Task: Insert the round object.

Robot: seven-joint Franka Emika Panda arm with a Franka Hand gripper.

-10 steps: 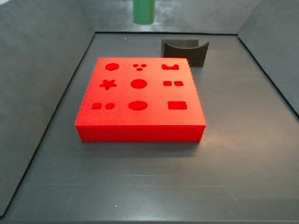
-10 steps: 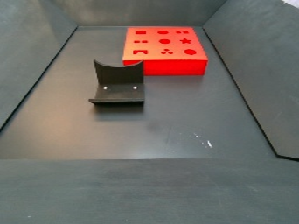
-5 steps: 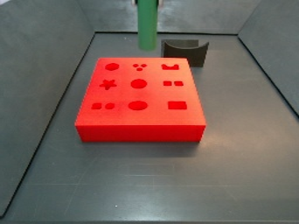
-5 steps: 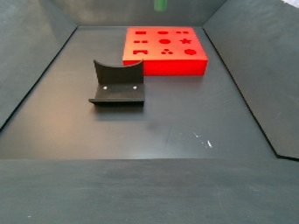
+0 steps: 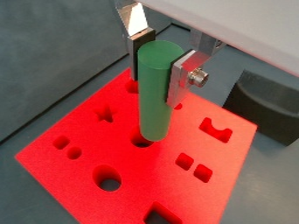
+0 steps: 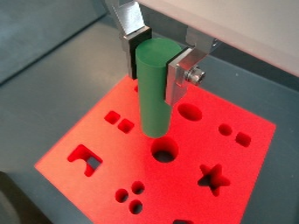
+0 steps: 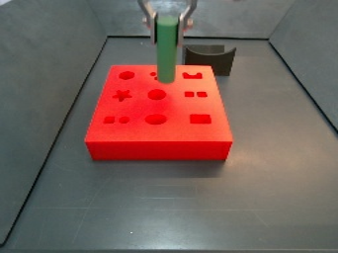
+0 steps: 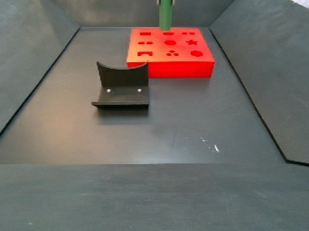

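My gripper (image 5: 162,59) is shut on the round object, a plain green peg (image 5: 156,96), and holds it upright above the red block (image 5: 117,162). In both wrist views the silver fingers (image 6: 176,74) clamp the peg's upper part. The peg (image 6: 155,87) hangs over the block (image 6: 105,149), its lower end close above a round hole (image 6: 165,154). In a side view the peg (image 7: 166,47) hangs over the block's far half (image 7: 158,133), near the middle round hole (image 7: 156,95). In a side view only the peg (image 8: 165,14) shows above the block (image 8: 169,63).
A dark grey curved block (image 7: 209,57) stands behind the red block, also shown in a side view (image 8: 121,87) and a wrist view (image 5: 267,105). The red block has several differently shaped holes. Dark bin walls slope up on all sides.
The peg has come down from the top of the view and forward, and the gripper now shows above the block's far half. The blocks have not moved.
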